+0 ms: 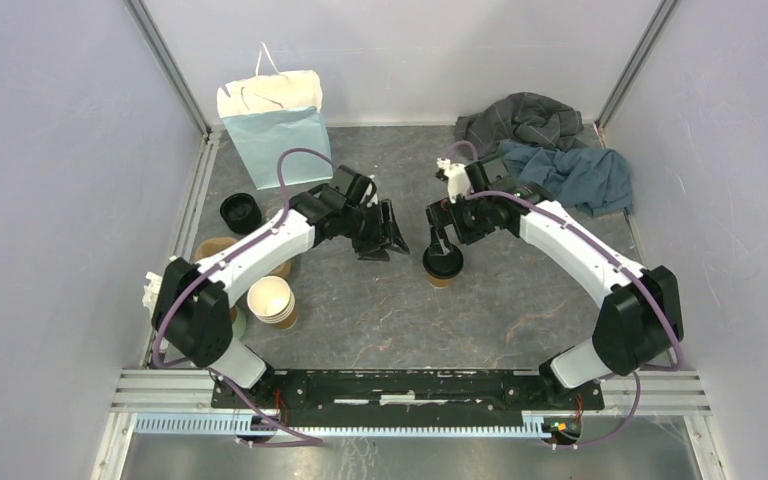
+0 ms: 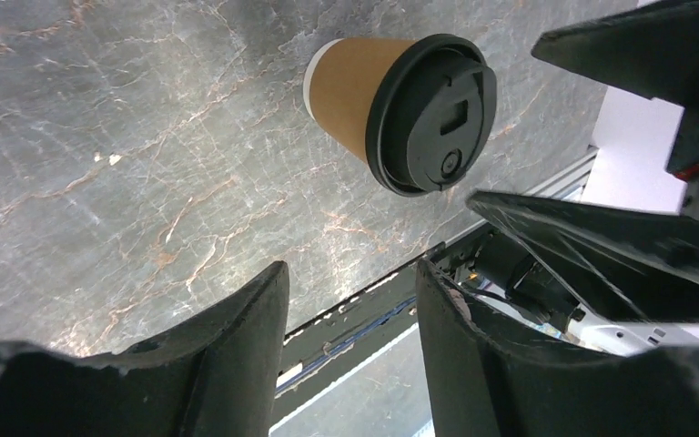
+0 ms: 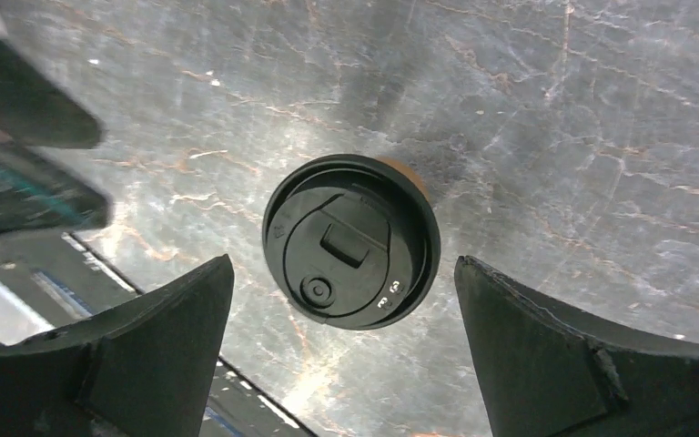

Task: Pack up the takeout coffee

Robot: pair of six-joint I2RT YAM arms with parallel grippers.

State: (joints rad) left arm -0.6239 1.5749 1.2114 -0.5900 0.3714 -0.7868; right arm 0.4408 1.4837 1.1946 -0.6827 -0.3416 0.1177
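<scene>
- The takeout coffee stands upright near the middle of the table, with nothing gripping it
- My right gripper hangs directly over it, jaws spread wide and empty; in its wrist view the black lid sits between the two fingers with room on both sides
- My left gripper is just left of the cup, jaws partly apart, holding nothing
- I judge the pick-up is the step in hand: the cup is neither grasped nor packed
- Next I'd lower the right claw around the brown wall below the lid and close gently so the paper doesn't buckle, then carry it upright to the pale blue bag at the far left
</scene>
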